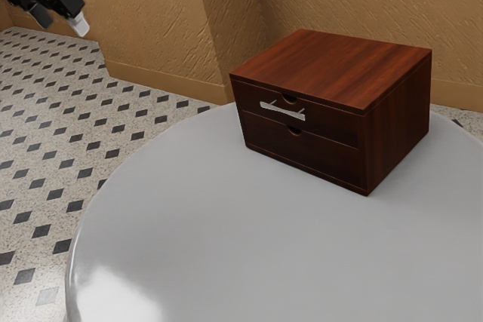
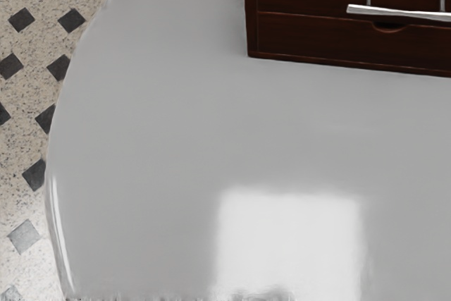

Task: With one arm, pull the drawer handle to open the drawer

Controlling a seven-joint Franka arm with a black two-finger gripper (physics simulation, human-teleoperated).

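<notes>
Tan walls surround our grey bench (image 1: pixel 226 246), where the cabinet (image 1: pixel 339 65) sits at two o'clock, top drawer (image 1: pixel 324 117) shut, handle (image 1: pixel 283 110) facing outward for a straight pull, while our end effector (image 1: pixel 60 9) hangs well apart at ten o'clock, spread or pressed we cannot tell

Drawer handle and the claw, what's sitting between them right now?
Nothing stands between them. In the exterior view, the stretch from the claw to the handle shows mostly tan wall in the background.
</notes>
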